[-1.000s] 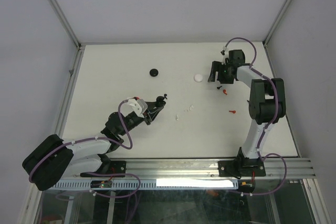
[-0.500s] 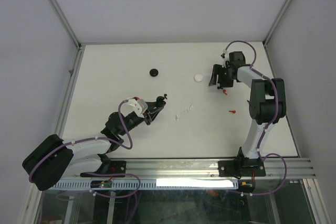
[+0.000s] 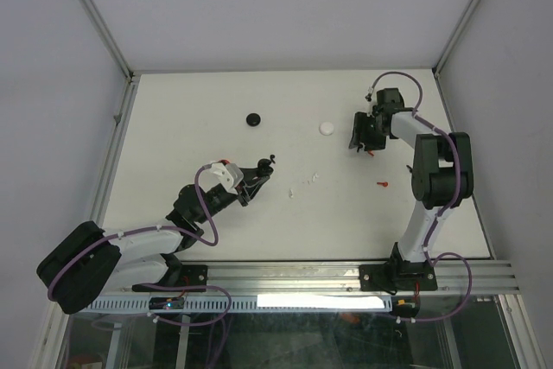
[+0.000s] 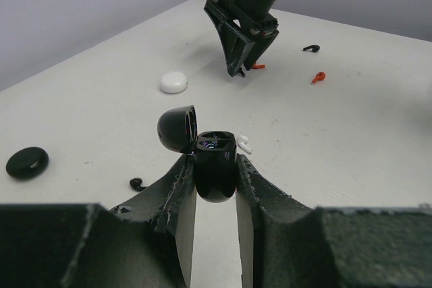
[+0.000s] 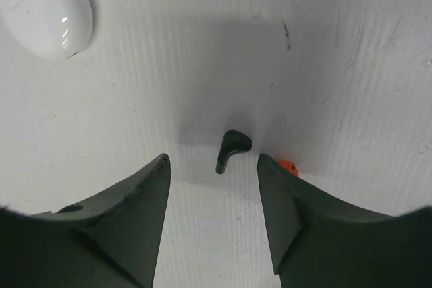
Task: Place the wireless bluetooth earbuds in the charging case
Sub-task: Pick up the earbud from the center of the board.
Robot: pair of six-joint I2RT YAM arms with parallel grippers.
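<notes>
My left gripper is shut on the black charging case, which stands upright between the fingers with its lid swung open. In the top view it sits left of centre. My right gripper is open at the back right, fingertips down at the table. A black earbud lies between its fingers, touching neither. A red earbud peeks out behind the right finger. Two white earbuds lie mid-table, and another red one lies nearer.
A white round disc lies left of the right gripper, and a black disc lies further left. Two more black earbuds lie on the table: one beside the left fingers, one beyond the right gripper. Frame rails border the table.
The right gripper's fingers have drawn closer together and shifted slightly over the black earbud. The left arm and the case have not moved.
</notes>
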